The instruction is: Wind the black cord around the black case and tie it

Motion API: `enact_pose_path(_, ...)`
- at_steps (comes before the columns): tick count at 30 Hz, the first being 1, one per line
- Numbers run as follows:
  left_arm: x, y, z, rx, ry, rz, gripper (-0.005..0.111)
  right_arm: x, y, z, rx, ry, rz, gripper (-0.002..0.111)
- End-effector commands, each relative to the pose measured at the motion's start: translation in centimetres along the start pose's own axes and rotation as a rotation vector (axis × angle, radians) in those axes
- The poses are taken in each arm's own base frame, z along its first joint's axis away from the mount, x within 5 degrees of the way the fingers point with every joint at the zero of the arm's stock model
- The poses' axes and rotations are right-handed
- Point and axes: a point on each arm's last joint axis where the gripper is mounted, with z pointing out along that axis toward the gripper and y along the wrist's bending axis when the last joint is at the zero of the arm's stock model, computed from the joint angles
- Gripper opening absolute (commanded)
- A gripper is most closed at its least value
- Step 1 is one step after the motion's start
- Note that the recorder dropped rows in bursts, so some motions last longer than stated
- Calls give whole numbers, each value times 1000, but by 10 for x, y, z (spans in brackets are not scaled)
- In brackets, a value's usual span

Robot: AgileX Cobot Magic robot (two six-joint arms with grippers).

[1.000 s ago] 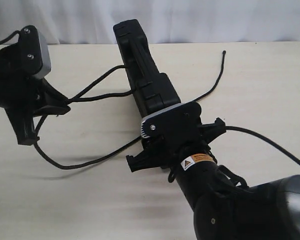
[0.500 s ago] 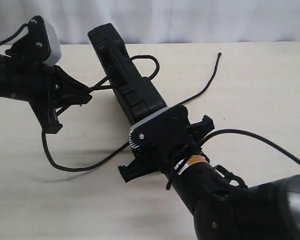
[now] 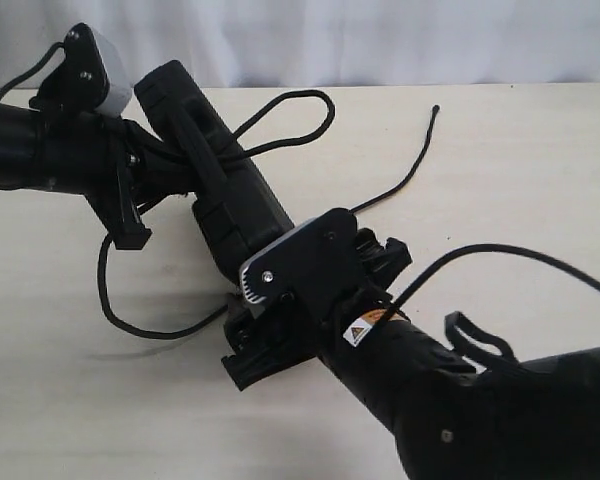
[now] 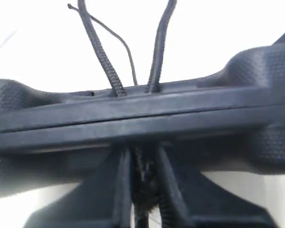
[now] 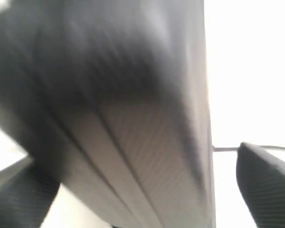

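Upper left to centre of frame: flat rectangular matte black plastic case [image 3: 230, 200], over beige worktop [image 3: 540, 160]. Thin black braided cord [image 3: 315, 105] looped across it, tip upper right. Left gripper [image 4: 138, 183] jaws pinched on cord. Right gripper [image 5: 142, 190] jaws wide apart, straddling case.

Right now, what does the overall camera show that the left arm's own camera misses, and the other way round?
Exterior only: most of the right arm. Left wrist only: two cord strands crossing the edge of the flat matte black plastic case, running down between the left jaws. Both: the case and the cord.
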Motion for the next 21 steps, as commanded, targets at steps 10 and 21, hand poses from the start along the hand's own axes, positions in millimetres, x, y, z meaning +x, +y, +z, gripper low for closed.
enact_pose_path(10,-4,-3,0,27,-34,18,0,-90,-37,-116,-226,-196,240,90)
enact_pose_path(21,-4,-3,0,33,-38,18,0,-155,-124,-73,8,-255,354,82)
